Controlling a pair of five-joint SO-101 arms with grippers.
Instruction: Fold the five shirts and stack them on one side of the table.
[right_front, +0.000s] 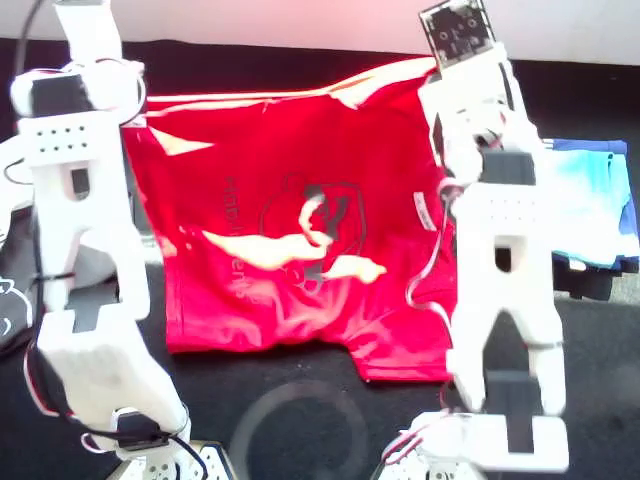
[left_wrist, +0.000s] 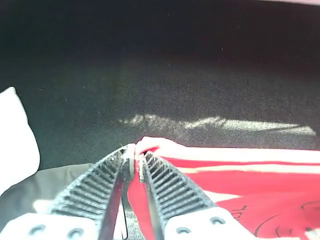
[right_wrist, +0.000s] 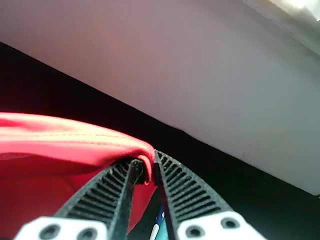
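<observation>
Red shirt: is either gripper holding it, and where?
Both. Left gripper pinches the red shirt at a far corner; right gripper pinches its far edge at the opposite end.

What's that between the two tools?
The red shirt spans the whole stretch in the high view; the left tool and the right tool each pinch an edge of it.

From above, the white plastic left arm (right_front: 80, 200) and right arm (right_front: 505, 250) cover both side edges of the crumpled red cloth shirt (right_front: 300, 250) — its dark chest print too washed-out to make out. The folded pale-blue cloth stack (right_front: 595, 210) runs off the picture's edge.
</observation>
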